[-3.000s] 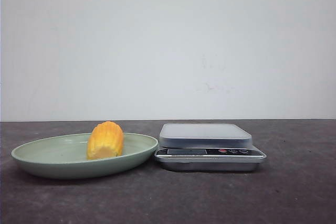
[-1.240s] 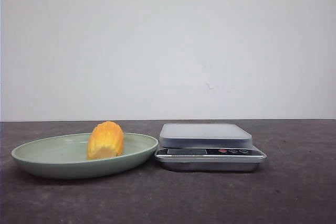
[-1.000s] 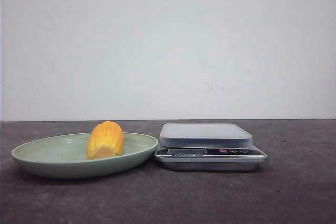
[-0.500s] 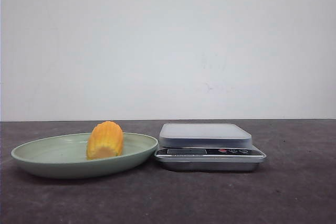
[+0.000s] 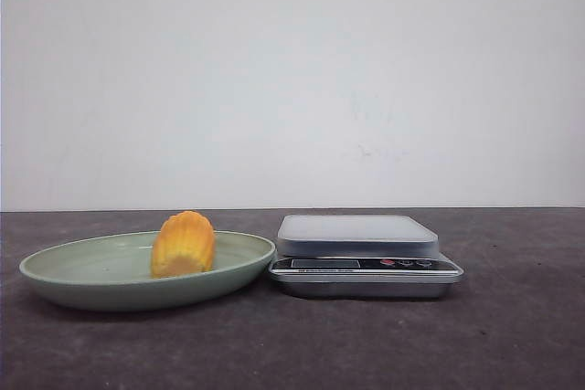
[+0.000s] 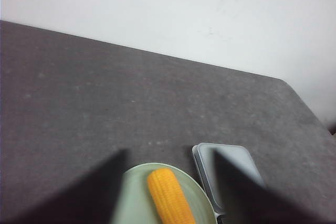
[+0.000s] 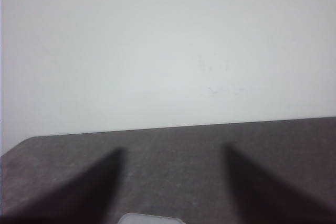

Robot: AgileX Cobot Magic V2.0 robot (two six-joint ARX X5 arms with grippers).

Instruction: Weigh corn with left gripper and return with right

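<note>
The yellow-orange corn (image 5: 184, 244) lies in a pale green plate (image 5: 91, 276) at the left of the table, next to a silver kitchen scale (image 5: 358, 237). The front view shows neither gripper. In the left wrist view the corn (image 6: 169, 195) lies in the plate (image 6: 131, 198) between the two wide-apart black fingers of my left gripper (image 6: 170, 156), which hangs open and empty above it. The scale (image 6: 226, 174) sits beside the plate there. My right gripper (image 7: 173, 153) is open and empty, held above the table with an edge of the scale (image 7: 149, 219) below it.
The dark grey tabletop (image 5: 512, 335) runs back to a plain white wall (image 5: 292, 79). The scale's display and buttons (image 5: 366, 264) face the front. In the left wrist view the table's far corner (image 6: 286, 85) shows.
The corn has not shifted in the plate compared with a second ago. Plate and scale have not moved.
</note>
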